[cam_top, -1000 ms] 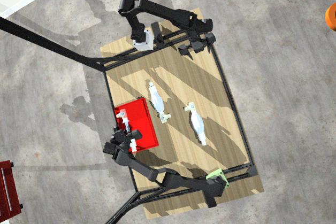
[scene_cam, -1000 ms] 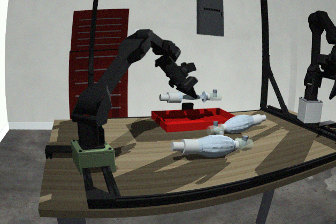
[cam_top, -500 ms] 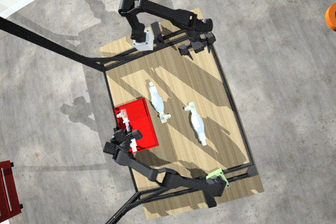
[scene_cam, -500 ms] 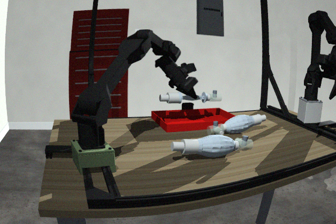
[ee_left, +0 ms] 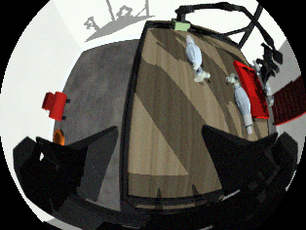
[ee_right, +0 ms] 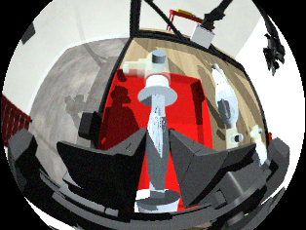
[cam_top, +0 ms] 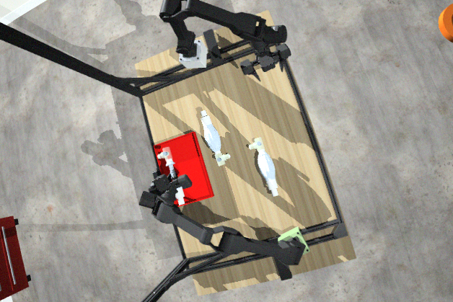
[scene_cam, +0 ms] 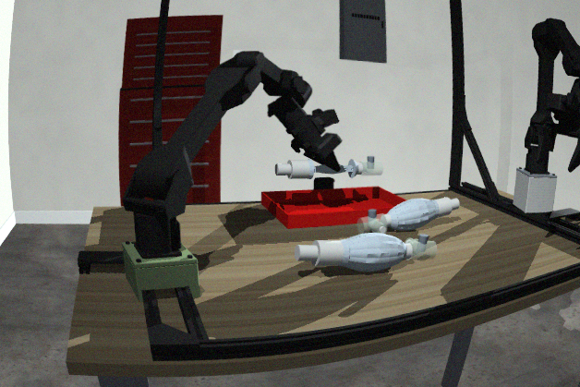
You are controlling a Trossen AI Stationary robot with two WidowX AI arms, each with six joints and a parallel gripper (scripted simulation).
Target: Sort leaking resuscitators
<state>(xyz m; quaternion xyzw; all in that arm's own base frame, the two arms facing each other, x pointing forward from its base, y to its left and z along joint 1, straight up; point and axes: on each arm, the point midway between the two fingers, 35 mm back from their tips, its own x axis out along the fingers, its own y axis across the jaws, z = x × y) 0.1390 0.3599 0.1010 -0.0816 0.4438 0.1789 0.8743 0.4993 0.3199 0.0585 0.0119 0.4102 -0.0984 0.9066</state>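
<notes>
- Resuscitator hung above the red tray, its bag pinched flat between the fingers of the right gripper, which partly hid it from above.
- Its plug showed on the side branch; whether it was pushed in could not be told.
- The left gripper was spread wide, holding nothing; the exterior view cut it off.
- A second resuscitator lay on the table beside the tray.
- A third lay farther out, partly covered in the right wrist view.
</notes>
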